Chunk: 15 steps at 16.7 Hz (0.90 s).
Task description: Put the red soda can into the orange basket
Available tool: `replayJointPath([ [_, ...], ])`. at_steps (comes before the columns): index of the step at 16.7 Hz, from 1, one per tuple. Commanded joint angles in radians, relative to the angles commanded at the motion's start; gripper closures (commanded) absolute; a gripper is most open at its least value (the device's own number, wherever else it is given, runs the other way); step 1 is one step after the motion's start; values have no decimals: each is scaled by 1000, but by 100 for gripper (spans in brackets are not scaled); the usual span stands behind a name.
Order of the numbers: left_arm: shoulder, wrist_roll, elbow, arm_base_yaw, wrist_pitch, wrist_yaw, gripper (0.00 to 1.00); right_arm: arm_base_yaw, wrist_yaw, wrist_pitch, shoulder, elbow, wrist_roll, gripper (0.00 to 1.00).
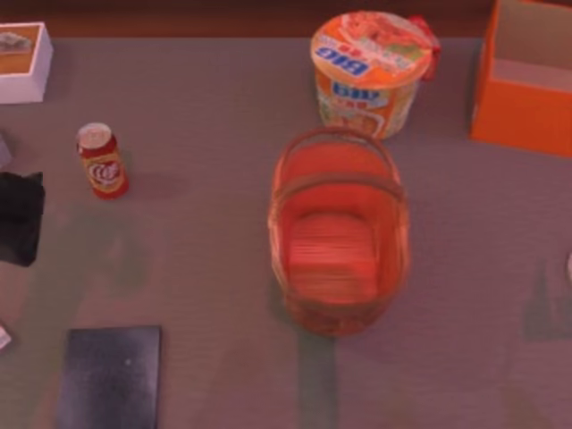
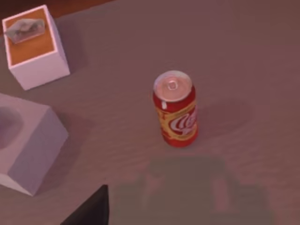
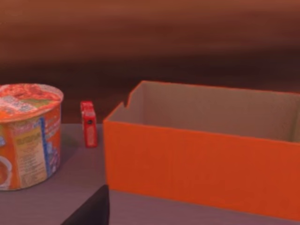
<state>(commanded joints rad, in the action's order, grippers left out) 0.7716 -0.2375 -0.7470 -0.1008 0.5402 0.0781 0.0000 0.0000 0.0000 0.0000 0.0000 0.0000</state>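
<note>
The red soda can [image 1: 101, 161] stands upright on the left side of the table, silver top up; the left wrist view looks down on the can [image 2: 176, 110] from close by. My left gripper [image 1: 20, 217] hangs at the table's left edge, just in front and left of the can, apart from it and holding nothing. The orange basket [image 1: 394, 255], oval wicker with an arched handle, sits in the middle of the table with nothing inside. My right gripper is out of the top view, parked off the right edge, facing the orange box.
A large noodle cup [image 1: 368, 71] stands behind the basket, with an open orange cardboard box [image 1: 527, 89] at the back right. A white box [image 1: 22, 61] is at the back left, a dark slab [image 1: 112, 375] at the front left. A small red carton [image 3: 89, 124] stands beside the cup.
</note>
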Motion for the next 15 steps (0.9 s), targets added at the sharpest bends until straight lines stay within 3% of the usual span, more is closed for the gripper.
replayJointPath([
  [9, 959, -275, -855, -25, 534, -19, 0, 0, 0, 0, 0, 0, 0, 0],
  [15, 1461, -417, -1310, -21, 767, -53, 0, 0, 0, 0, 0, 0, 0, 0],
])
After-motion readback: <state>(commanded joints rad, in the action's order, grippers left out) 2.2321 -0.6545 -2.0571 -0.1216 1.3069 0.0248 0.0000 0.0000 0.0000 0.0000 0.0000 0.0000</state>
